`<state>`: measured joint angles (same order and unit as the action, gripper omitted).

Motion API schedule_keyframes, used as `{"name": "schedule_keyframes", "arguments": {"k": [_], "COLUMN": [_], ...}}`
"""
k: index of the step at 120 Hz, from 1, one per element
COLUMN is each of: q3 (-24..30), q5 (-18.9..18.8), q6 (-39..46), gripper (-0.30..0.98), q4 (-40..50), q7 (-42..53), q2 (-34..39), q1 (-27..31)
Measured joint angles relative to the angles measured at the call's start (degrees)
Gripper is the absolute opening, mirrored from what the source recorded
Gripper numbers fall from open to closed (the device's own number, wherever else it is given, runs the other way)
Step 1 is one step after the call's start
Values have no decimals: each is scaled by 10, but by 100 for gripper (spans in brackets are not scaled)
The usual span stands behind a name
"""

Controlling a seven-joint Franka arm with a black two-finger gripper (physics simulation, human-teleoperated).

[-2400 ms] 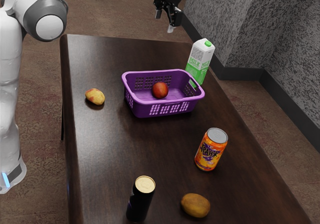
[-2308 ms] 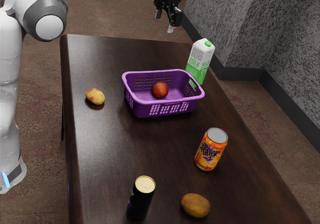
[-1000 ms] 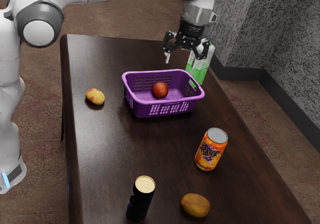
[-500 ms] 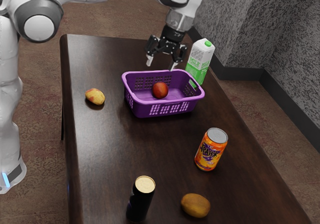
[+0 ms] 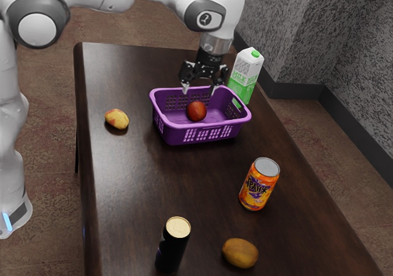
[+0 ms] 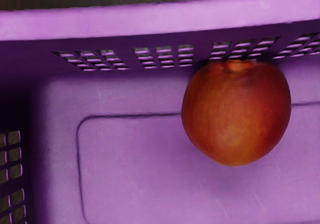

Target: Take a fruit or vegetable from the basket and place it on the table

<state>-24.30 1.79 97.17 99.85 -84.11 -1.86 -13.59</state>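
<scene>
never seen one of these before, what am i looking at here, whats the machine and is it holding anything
The machine is a white robot arm with a black two-finger gripper at its end. One picture is taken from the arm's side, showing the whole table. The other comes from a camera on the arm's hand, looking down into the purple basket.

In the basket sits one reddish round fruit. Around it on the table are a milk carton, a yellow and red fruit, an orange drink can, a black can and a brownish oval fruit or vegetable.

Nothing is held: the gripper is open, its fingers apart above the basket. It is probably about to reach for the fruit inside.
</scene>
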Motion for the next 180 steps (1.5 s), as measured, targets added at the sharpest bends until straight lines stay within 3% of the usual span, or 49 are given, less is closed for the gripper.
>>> {"name": "schedule_keyframes", "arguments": {"k": [134, 180], "q3": [-11, -11], "q5": [38, 72], "q6": [109, 164], "gripper": [69, 69], "q4": [59, 60], "q7": [-6, -3], "q2": [-30, -65], "q1": [15, 32]}}
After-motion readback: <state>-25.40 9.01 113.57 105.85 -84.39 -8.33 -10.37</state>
